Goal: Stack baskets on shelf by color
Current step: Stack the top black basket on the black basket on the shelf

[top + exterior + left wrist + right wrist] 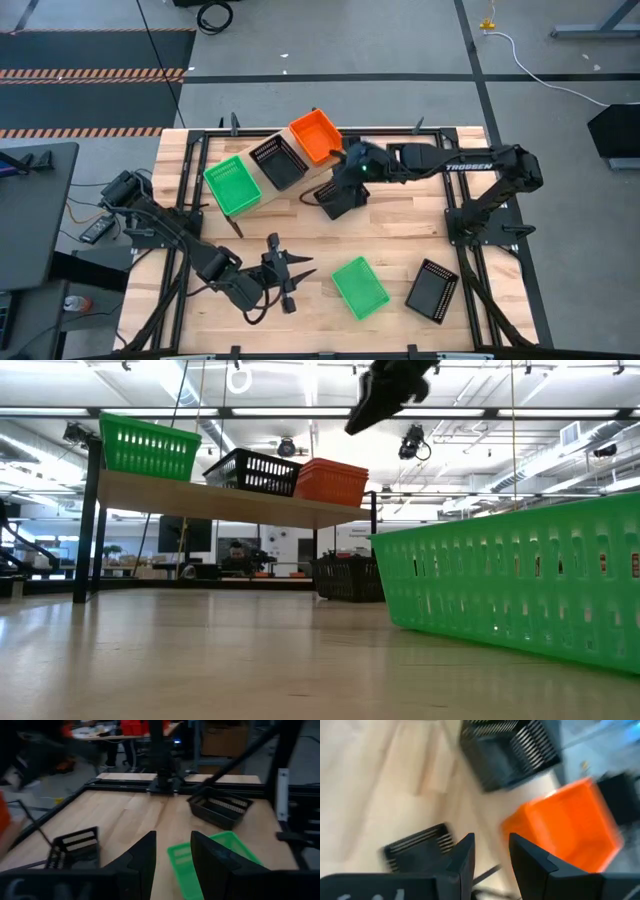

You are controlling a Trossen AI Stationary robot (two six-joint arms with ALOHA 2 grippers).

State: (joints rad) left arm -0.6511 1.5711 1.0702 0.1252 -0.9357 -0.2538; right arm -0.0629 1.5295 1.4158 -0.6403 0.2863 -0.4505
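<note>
On the shelf [262, 192] stand a green basket [232, 186], a black basket [278, 160] and an orange basket [317, 136], seen in the low view as green [150, 448], black [255, 470] and orange [330, 480]. My right gripper [345, 153] [490, 855] hovers open above the shelf's orange end, holding nothing. Another black basket [338, 197] [420, 847] rests on the table beside the shelf. My left gripper [300, 280] [172, 855] is open, high over the table, pointing at a green basket [359, 287] [220, 855]. A third black basket [432, 290] [220, 807] lies farther right.
The black frame rails [470, 240] of the arm mounts run along the table's left and right sides. Bare tabletop [400, 230] lies between the shelf and the two baskets near the front edge. Beyond the table, people stand at benches in the room.
</note>
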